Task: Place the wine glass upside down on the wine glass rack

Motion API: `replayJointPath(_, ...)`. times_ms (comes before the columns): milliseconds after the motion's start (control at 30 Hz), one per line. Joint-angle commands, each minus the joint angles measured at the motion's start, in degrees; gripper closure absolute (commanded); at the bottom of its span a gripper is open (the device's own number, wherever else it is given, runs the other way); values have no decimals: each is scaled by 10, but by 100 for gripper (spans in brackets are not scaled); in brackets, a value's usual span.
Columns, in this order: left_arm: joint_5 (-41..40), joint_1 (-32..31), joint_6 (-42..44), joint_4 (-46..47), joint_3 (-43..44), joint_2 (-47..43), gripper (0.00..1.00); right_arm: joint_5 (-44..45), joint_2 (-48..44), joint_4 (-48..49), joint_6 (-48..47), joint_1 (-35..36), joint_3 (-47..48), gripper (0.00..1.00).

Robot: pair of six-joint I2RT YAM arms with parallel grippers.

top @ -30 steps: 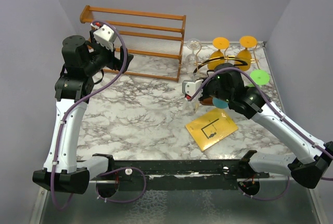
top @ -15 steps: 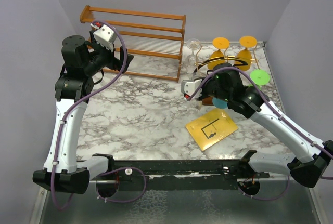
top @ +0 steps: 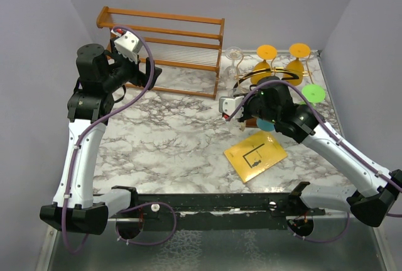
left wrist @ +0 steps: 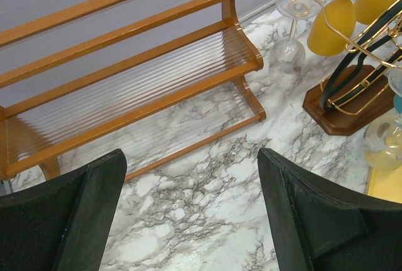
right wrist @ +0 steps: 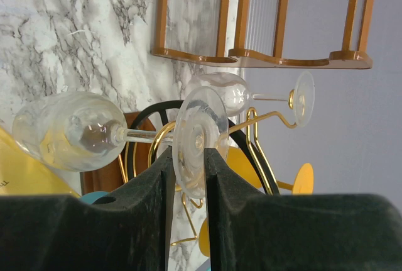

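My right gripper (right wrist: 188, 154) is opening at the round foot of a clear wine glass (right wrist: 69, 134), whose stem runs sideways in the right wrist view. It is letting go of the glass on the wine glass rack (right wrist: 256, 129), gold wire with a dark hoop on a brown base. In the top view the right gripper (top: 242, 117) is at the rack's (top: 290, 70) near left side. The glass bowl (left wrist: 383, 145) and the rack's base (left wrist: 348, 104) show in the left wrist view. My left gripper (left wrist: 191, 158) is open and empty above the marble, in front of the wooden shelf.
Another clear glass (top: 233, 57) hangs on the rack's left hook, with two orange glasses (top: 267, 54) behind and green (top: 312, 92) and blue (top: 267, 124) ones nearer. The orange-brown slatted shelf (top: 169, 44) stands at the back left. A yellow card (top: 255, 155) lies on the table.
My right gripper has shifted slightly away from me, toward the rack, with the glass being released. The left arm has barely moved.
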Motion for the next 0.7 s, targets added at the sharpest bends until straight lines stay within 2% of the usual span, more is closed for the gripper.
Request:
replayJointPath(0,16,3,5,7,-2,-7,12,-28,2,5,21,2,29,76)
replayJointPath(667,19,4,6,12,-4,-6,12,-79,5,-6,43,2,38,74)
